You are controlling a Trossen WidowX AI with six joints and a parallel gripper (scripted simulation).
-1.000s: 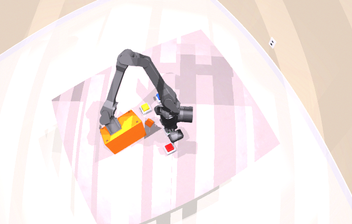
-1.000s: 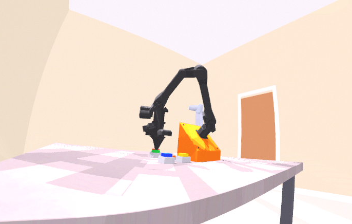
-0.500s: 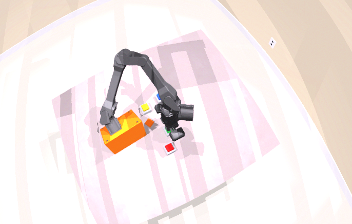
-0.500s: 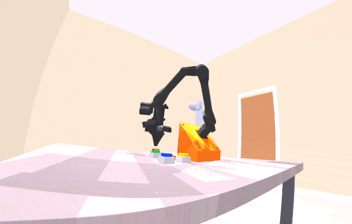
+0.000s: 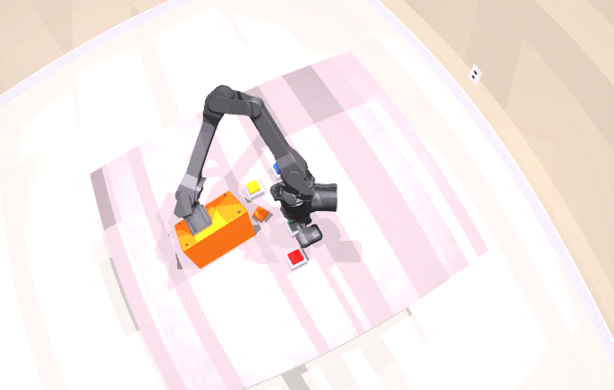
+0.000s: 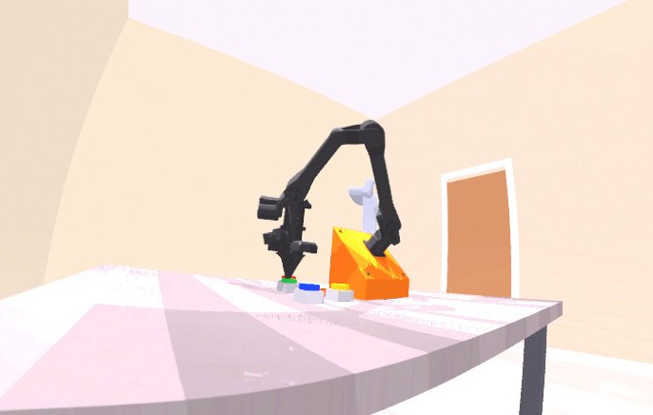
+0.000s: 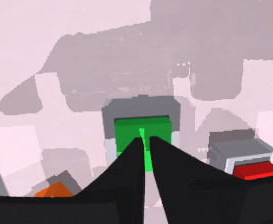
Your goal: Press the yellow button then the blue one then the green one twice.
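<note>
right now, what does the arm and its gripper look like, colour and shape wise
The arm is dark grey throughout, built of slim boxy links with rounded joints, rising from an orange wedge-shaped base. A stubby dark cylinder sticks out at the wrist. The gripper has two black fingers tapering to a point. No cables or markings show.

Dark grey arm [image 5: 276, 140], black tapered gripper [image 7: 147, 152], orange base [image 5: 217, 232].

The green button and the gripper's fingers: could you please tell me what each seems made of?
Green button: flat matte cap in a grey housing, probably plastic. Fingers of the shut gripper: uniform matte black, without glints, so plastic or coated metal; the look leaves it open.
</note>
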